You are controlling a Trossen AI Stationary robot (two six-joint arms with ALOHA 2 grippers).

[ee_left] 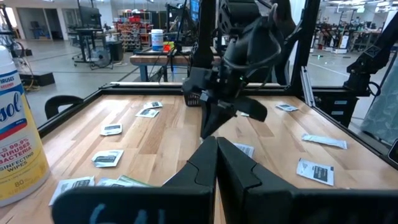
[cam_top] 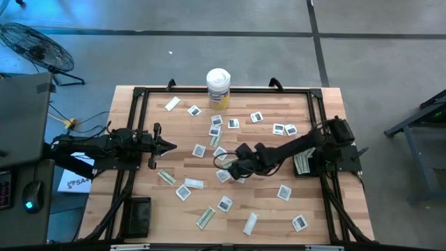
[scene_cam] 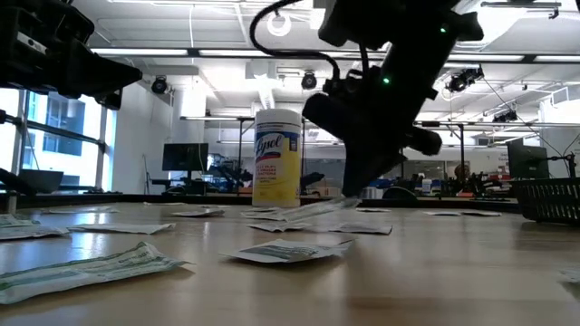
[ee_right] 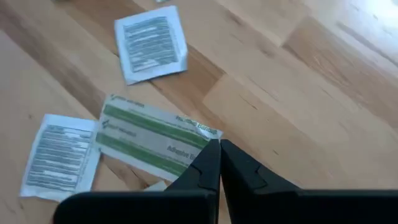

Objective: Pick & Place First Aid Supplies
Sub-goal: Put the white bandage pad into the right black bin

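Note:
Many small first aid packets lie scattered flat on the wooden table: square white sachets (cam_top: 224, 203) and narrow oblong wrappers (cam_top: 205, 217). My right gripper (cam_top: 227, 169) reaches to the table's middle, shut at one end of a pale-green oblong wrapper (ee_right: 152, 138). Two white sachets (ee_right: 151, 43) (ee_right: 59, 155) lie beside that wrapper. My left gripper (cam_top: 169, 146) hovers shut over the table's left part and touches nothing; its fingers (ee_left: 216, 149) point at the right arm. My right gripper pinches the pale-green wrapper by its end (ee_right: 205, 132), only at the fingers' free ends, coming from above and slanting down. In the low view the wrapper (scene_cam: 304, 212) tilts up toward the fingers, its other end still on the table among other packets.
A tall white canister with a yellow label (cam_top: 218, 88) stands at the far edge. A black basket (cam_top: 302, 164) holding packets sits by the right arm's base. A black, empty basket stands at the near left. A black frame rail (cam_top: 230, 90) borders the table.

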